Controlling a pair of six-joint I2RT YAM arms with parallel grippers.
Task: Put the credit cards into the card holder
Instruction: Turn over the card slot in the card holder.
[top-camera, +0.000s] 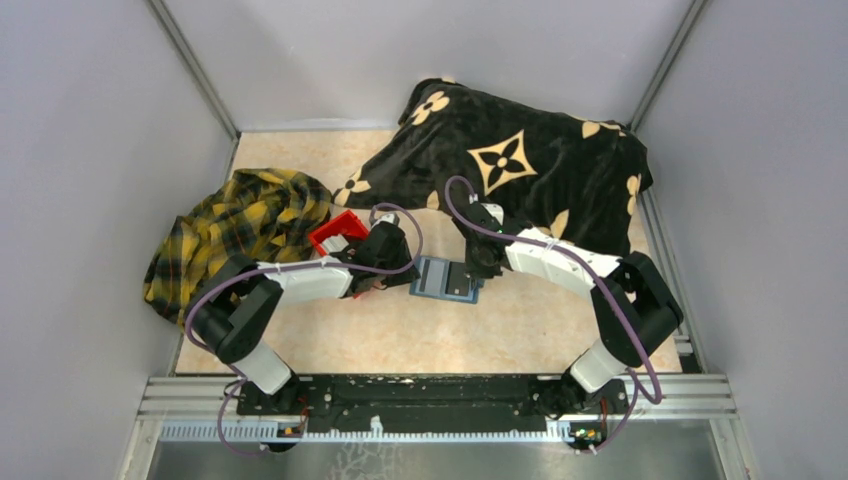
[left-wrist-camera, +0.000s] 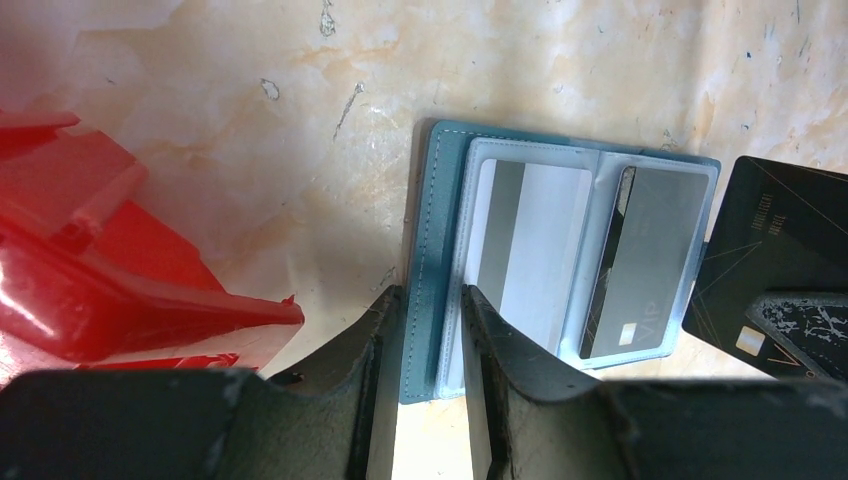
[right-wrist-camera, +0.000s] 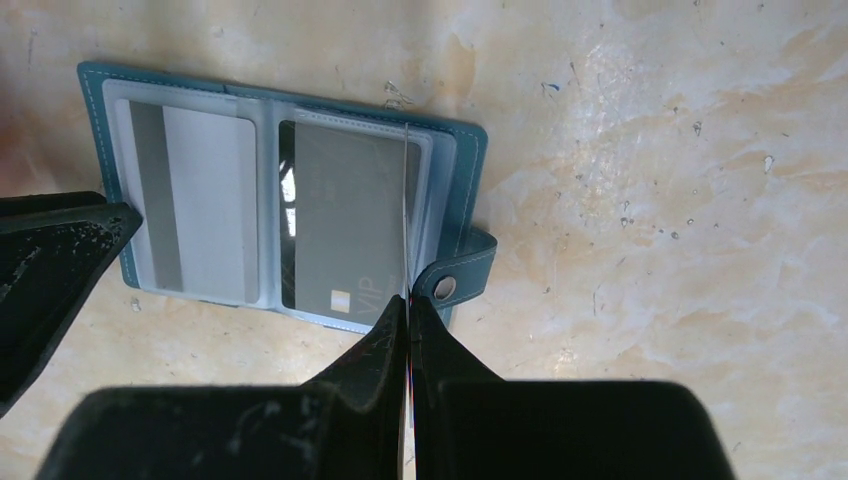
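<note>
On the smooth marbled table (right-wrist-camera: 650, 150) the card holder (right-wrist-camera: 465, 190), a stitched teal cover with glossy clear sleeves, lies flat just beyond both sets of fingertips and could skid. The left gripper (left-wrist-camera: 430, 295) stands parted astride its edge, not visibly pinching. The thin, stiff black card (left-wrist-camera: 770, 230), clamped edge-on in the right gripper (right-wrist-camera: 408, 305), may snag on the sleeve already filled by a grey card (right-wrist-camera: 340, 220).

"VIP" printed on grey card (right-wrist-camera: 345, 220) in right pocket of card holder (right-wrist-camera: 472, 180); same mark seen from left wrist. Small print on black card (left-wrist-camera: 770, 230) illegible.
</note>
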